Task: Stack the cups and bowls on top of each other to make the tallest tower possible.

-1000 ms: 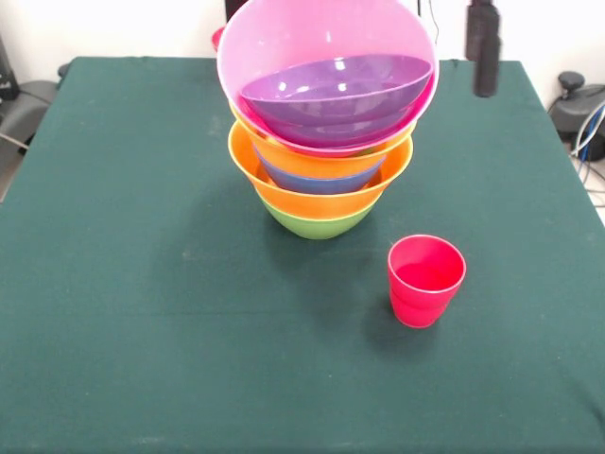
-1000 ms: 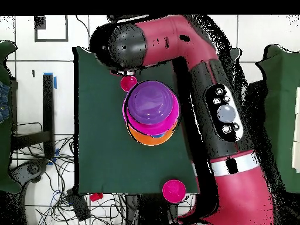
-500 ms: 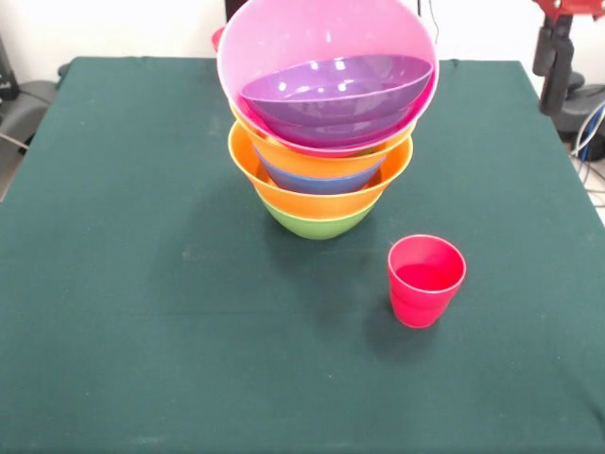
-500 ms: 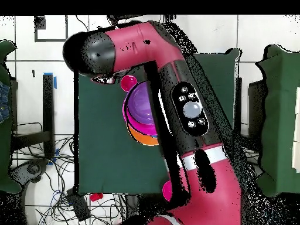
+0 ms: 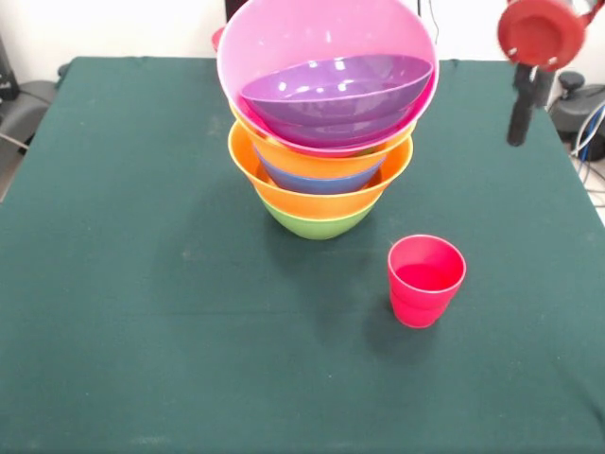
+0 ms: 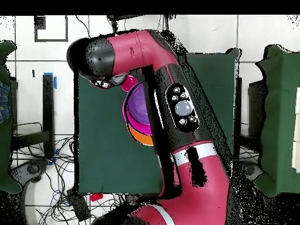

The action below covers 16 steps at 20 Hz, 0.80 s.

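1. i see the tower [image 5: 321, 142] of nested glossy plastic bowls standing on the dark green cloth-covered counter [image 5: 142, 312], toward its far middle in the front view.
2. from the bottom up it shows a green bowl [image 5: 317, 223] as base, a large orange bowl [image 5: 312, 194], a blue bowl [image 5: 317, 180], a second orange bowl [image 5: 326, 159], and a large pink bowl [image 5: 321, 57] tilted toward the camera.
3. a wide shallow purple bowl [image 5: 336, 90] lies inside the pink one.
4. a small red tapered plastic cup [image 5: 425, 280] stands upright on the counter, apart from the tower, nearer the camera and to the right of it in the front view.
5. a sliver of another red item [image 5: 216, 38] peeks out behind the pink bowl's left edge; i cannot tell what it is.
6. the tool [image 5: 519, 109] hangs at the upper right of the front view, a dark part below a round red piece, above the counter's right edge and well apart from the tower and cup.
7. i cannot tell whether the tool is spread or closed, but it has nothing.
8. in the overhead view the red and black arm [image 6: 176, 111] lies across the tower, covering its right part.
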{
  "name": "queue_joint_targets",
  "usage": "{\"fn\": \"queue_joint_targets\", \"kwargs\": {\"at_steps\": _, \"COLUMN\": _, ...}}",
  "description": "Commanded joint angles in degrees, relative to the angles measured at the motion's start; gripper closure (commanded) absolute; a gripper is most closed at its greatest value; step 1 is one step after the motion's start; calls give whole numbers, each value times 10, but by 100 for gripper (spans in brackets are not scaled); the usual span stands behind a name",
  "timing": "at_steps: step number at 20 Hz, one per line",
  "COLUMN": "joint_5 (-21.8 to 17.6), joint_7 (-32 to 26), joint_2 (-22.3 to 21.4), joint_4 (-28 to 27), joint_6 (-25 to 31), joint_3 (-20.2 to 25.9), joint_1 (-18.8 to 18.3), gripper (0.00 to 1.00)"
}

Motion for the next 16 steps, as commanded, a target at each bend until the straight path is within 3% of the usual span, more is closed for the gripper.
{"fn": "queue_joint_targets", "kwargs": {"at_steps": 1, "joint_5": -21, "joint_7": 200, "joint_2": 34, "joint_4": -22, "joint_6": -66, "joint_3": -87, "joint_1": 14, "gripper": 0}}
{"fn": "queue_joint_targets", "kwargs": {"at_steps": 9, "joint_5": -49, "joint_7": 303, "joint_2": 33, "joint_4": -21, "joint_6": -97, "joint_3": -141, "joint_1": 46, "gripper": 0}}
{"fn": "queue_joint_targets", "kwargs": {"at_steps": 12, "joint_5": -38, "joint_7": 357, "joint_2": 32, "joint_4": -3, "joint_6": -123, "joint_3": -165, "joint_1": 48, "gripper": 0}}
{"fn": "queue_joint_targets", "kwargs": {"at_steps": 16, "joint_5": -29, "joint_7": 361, "joint_2": 37, "joint_4": 15, "joint_6": -136, "joint_3": -173, "joint_1": 40, "gripper": 0}}
